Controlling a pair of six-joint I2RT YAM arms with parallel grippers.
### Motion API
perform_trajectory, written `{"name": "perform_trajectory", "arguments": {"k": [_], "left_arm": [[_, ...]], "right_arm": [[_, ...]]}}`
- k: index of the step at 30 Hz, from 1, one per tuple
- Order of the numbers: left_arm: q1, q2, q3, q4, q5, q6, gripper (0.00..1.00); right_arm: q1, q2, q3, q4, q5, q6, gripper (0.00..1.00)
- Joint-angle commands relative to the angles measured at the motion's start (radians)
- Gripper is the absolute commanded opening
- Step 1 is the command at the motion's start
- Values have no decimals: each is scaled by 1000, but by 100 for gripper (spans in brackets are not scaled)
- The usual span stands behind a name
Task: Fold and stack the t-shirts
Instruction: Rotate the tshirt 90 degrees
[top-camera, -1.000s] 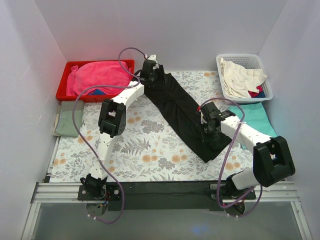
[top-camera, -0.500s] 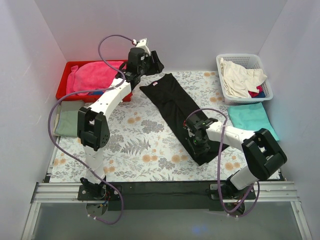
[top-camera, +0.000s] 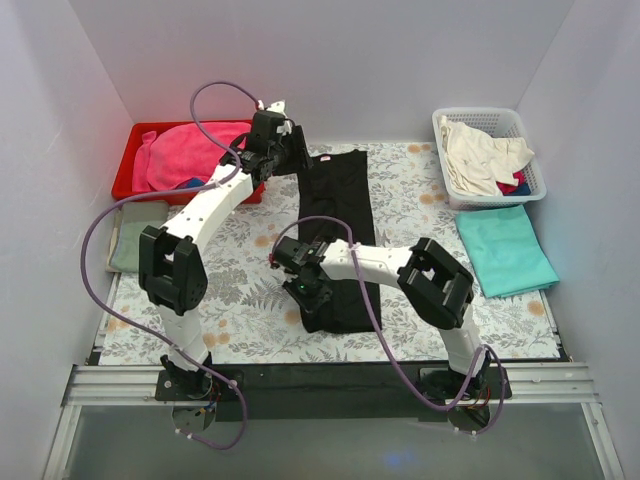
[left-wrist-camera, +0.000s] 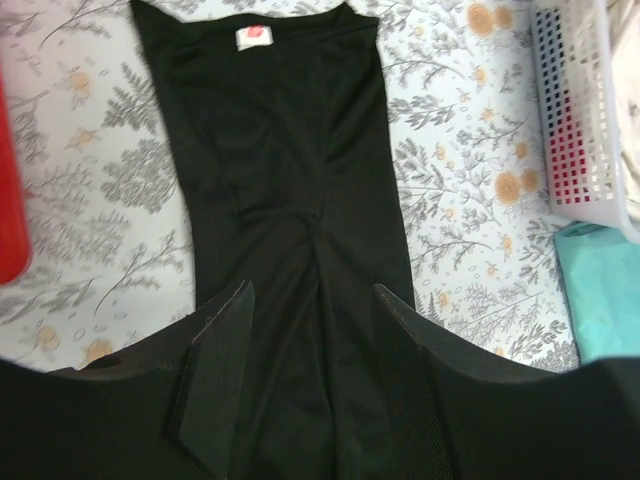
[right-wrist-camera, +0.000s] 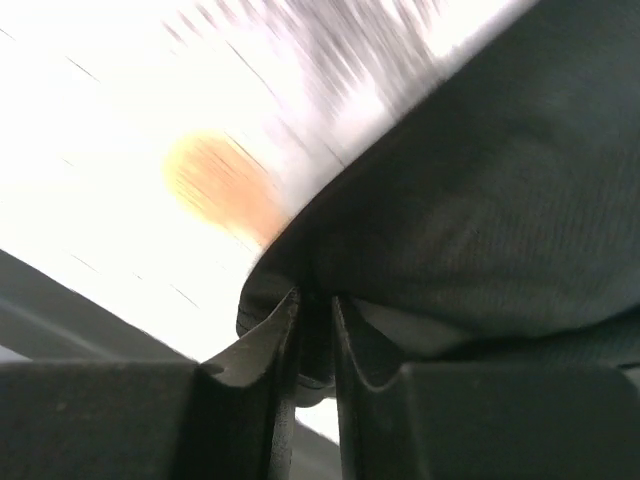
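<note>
The black t-shirt (top-camera: 338, 215) lies folded into a long strip, running from the table's back down towards the front. My left gripper (top-camera: 292, 152) is open and empty above its collar end; in the left wrist view (left-wrist-camera: 312, 295) the jaws stand wide apart over the black cloth (left-wrist-camera: 285, 170), whose neck label (left-wrist-camera: 251, 37) faces up. My right gripper (top-camera: 306, 287) is shut on the strip's near-left corner; the right wrist view (right-wrist-camera: 315, 325) shows black cloth (right-wrist-camera: 480, 200) pinched between the fingers. The teal t-shirt (top-camera: 506, 249) lies folded flat at the right.
A white basket (top-camera: 528, 128) of light clothes stands at the back right. A red bin (top-camera: 125, 185) holding pink cloth is at the back left, with a grey-green cloth (top-camera: 134, 238) in front of it. The floral mat (top-camera: 230, 300) covers the table.
My right gripper has dragged the shirt's near end to the left, swinging the strip from diagonal to nearly straight. My left gripper has come off the collar end and shifted left.
</note>
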Motion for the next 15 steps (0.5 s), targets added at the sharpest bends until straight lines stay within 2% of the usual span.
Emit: {"name": "perform_trajectory", "arguments": {"k": [1,4,9,10,15], "left_arm": [[2,-135,-13,-92,-80,3,49],[2,-160,-39,-121,-97,4,49],[1,-192,-74,-156,-104,-10,49],[1,-194,-84,-170,-104,-11,49],[2,-237,-157,-222,-26,-20,49]], "right_arm": [[20,47,99,54,27,9,23],[20,-41,106,55,93,34,25],[24,-222,66,52,291,78,32],[24,-296,49,54,314,87,35],[12,-505,-119,45,493,201,39]]}}
